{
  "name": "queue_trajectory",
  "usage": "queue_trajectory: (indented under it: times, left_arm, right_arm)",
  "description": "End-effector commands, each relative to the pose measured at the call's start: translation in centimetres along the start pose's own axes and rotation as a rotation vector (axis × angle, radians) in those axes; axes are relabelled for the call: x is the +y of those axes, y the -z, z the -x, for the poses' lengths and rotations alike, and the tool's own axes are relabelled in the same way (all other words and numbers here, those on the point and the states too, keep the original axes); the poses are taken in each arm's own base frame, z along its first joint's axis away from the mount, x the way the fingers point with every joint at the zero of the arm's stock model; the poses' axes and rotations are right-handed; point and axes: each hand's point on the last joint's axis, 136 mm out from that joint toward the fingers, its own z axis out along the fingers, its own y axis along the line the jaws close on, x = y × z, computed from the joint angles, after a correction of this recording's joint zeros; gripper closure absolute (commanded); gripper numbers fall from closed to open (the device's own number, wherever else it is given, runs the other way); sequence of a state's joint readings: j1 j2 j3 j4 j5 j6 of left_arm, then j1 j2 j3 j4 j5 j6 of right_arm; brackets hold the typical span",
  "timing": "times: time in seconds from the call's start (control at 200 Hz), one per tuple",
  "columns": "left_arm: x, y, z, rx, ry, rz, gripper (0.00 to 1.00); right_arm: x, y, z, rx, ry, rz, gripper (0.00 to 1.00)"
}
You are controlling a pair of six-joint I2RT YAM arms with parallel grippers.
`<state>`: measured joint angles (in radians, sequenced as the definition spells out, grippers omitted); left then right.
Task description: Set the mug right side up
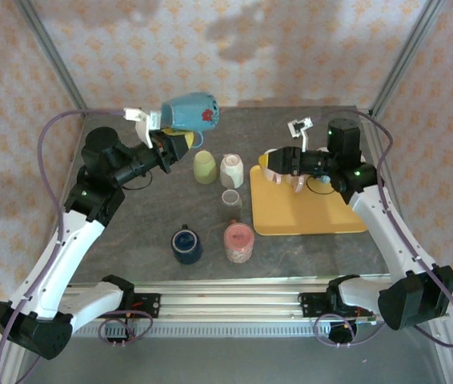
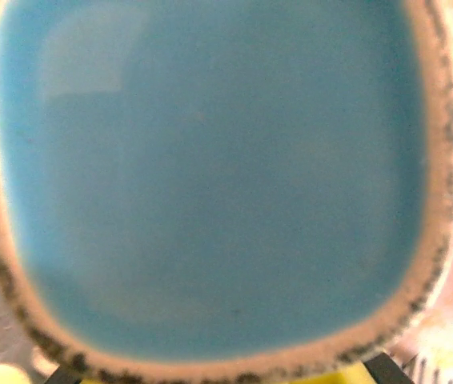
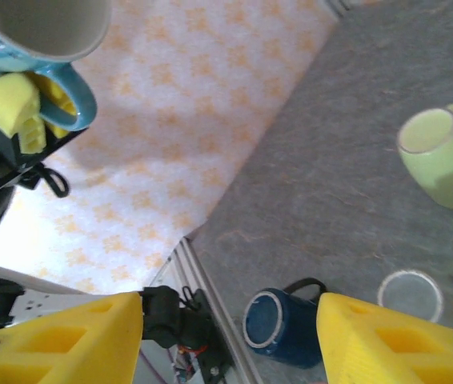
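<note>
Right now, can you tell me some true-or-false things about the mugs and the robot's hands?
1. The left gripper holds the light blue mug up in the air. True.
2. The dark blue mug sits on the yellow tray. False: it sits on the grey table, to the left of the tray.
3. The green mug is next to the white mug. True.
4. The right gripper is grabbing the pink mug. False: its fingers are apart with nothing between them, and the pink mug is on the table.
</note>
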<state>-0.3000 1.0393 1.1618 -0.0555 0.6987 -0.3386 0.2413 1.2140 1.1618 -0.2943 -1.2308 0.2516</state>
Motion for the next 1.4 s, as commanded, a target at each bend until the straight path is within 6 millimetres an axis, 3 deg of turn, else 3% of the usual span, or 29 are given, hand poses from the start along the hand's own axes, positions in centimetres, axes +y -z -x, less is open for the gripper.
queue_trajectory:
  times: [0.0, 0.36, 0.565, 0.776, 1.396]
  left_arm:
    - [-2.8, 0.5, 5.3, -0.171, 0.096, -0.105, 1.0]
    - [-3.4, -1.4, 5.0, -0.18, 0.159, -0.136, 1.0]
    - [-4.5, -1.9, 5.6, -0.223, 0.21, -0.173, 1.0]
    - [-5.0, -2.1, 6.2, -0.229, 0.258, -0.188, 1.0]
    - [-6.7, -3.0, 6.5, -0.21, 0.247, -0.248, 1.0]
  right_arm:
    - [3.3, 0.0, 1.4, 0.005, 0.068, 0.119, 0.42]
    - [6.4, -2.2, 2.0, 0.03, 0.109, 0.227, 0.42]
    - [7.5, -3.7, 5.0, -0.069, 0.033, 0.243, 0.42]
    - [9.3, -3.9, 7.3, -0.162, 0.015, 0.317, 0.41]
    - [11.8, -5.7, 6.6, -0.114, 0.022, 0.383, 0.5]
